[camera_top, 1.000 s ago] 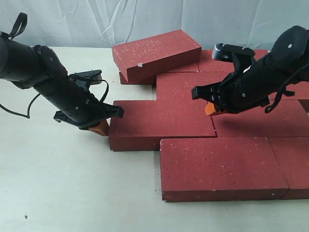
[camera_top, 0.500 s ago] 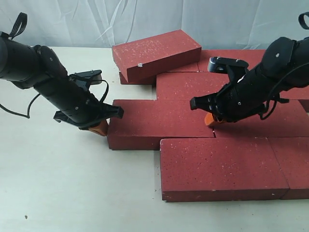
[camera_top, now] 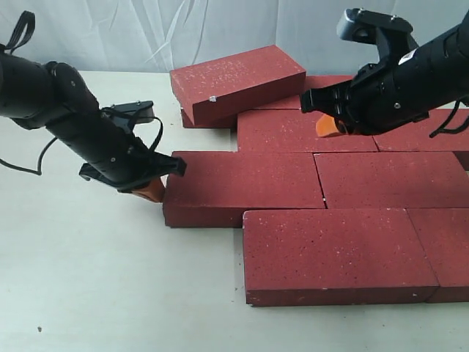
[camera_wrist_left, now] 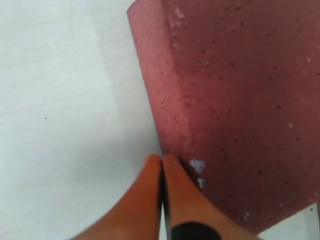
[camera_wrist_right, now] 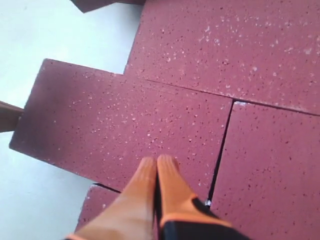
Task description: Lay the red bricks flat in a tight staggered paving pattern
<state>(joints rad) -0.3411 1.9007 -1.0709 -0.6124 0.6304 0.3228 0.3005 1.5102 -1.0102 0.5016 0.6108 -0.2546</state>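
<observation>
The pale surface [camera_top: 88, 279] carries the red bricks [camera_top: 341, 253]. Most of them lie flat in staggered rows that spread out below and around the right pincer [camera_top: 328, 126]. This pincer hangs clear above the back row with its orange fingers pressed together and nothing between them. One tilted brick [camera_top: 238, 77] is not laid yet: it rests propped on the back row, off to the left-arm side of the right pincer and a little beyond it. Its long axis runs roughly along the rows, slightly skewed. Its nearer end is close to the right pincer, so that arm looks better placed to deal with it. The middle-row brick [camera_top: 245, 187] stretches straight away from the left pincer [camera_top: 152, 192], long axis in line with it. That pincer is also closed and empty, its fingertips set low against the brick's end face where it meets the surface. The brick's far end meets its neighbour at a thin seam, which the right wrist view shows as a dark line, so any push lengthwise from here would close the joint. A small white chip [camera_top: 212, 98] marks the tilted brick's edge on the side facing the left pincer.
</observation>
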